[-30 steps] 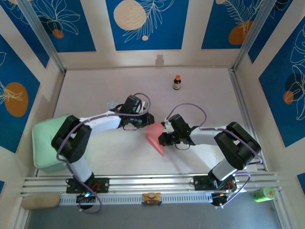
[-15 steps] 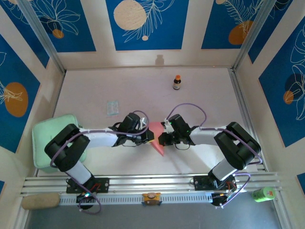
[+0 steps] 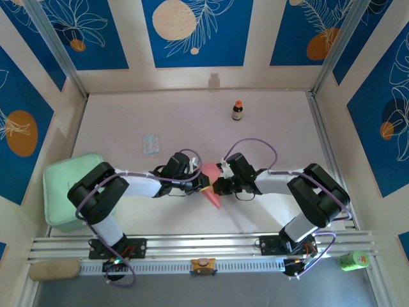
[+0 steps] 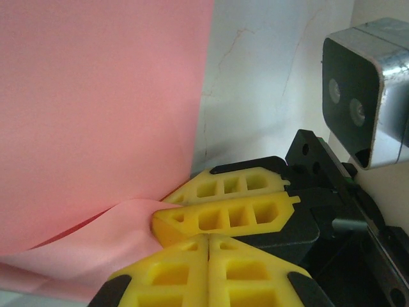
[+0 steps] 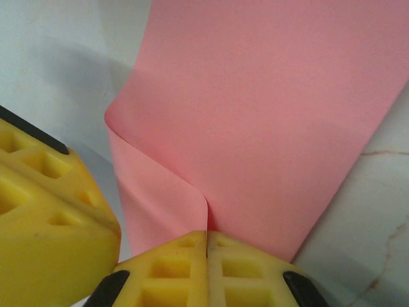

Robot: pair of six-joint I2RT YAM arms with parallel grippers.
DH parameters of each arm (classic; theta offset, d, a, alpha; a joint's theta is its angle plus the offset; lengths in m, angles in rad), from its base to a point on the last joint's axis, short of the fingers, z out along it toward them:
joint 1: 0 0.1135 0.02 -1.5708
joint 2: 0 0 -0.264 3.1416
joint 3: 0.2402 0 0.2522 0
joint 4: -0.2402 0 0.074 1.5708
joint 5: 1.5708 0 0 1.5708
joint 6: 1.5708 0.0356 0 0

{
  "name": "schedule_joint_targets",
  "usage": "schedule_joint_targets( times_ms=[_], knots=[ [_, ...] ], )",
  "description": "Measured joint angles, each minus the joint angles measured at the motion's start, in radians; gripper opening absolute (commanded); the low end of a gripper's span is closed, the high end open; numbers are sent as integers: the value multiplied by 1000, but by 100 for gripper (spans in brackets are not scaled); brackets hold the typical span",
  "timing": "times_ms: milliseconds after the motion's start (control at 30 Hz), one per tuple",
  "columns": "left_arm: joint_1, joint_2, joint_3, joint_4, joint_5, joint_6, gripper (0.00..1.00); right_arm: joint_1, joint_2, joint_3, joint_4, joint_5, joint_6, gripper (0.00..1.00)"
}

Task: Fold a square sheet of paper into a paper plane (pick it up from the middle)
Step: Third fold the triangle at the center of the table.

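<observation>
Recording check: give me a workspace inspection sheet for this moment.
Surface: white table, faint veining.
Job's things: pink sheet, partly folded, mid-table.
Clutter: small brown bottle, pale packet, green bin, green container, beige roll.
End effectors: left end effector shut beside the sheet's curled edge; right end effector shut on the sheet's fold.
Cables: purple cables loop above the wrists, off the sheet.
Surroundings: blue floral wall panels, aluminium rails.

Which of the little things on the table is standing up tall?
The small brown bottle with the orange cap, at the far side. The bluish packet lies low and the pink paper is held curled up at its fold; only the bottle stands upright.
</observation>
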Motion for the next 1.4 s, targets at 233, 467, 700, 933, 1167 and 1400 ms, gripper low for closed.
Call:
schedule_joint_targets(
  times_ms=[233,467,700,933,1167,1400],
  knots=[
    [0,2,0,-1,0,1,0,0,0,0,0,0,0,2],
    [-1,-9,-4,-6,-13,0,0,0,0,0,0,0,0,2],
    [-4,-27,-11,-54,-46,-3,0,0,0,0,2,0,0,2],
    [-5,-25,-11,-48,-45,-4,0,0,0,0,2,0,0,2],
    [-5,0,-3,-72,-45,-2,0,0,0,0,2,0,0,2],
    [-6,28,-1,-75,-41,-2,0,0,0,0,2,0,0,2]
  ],
)
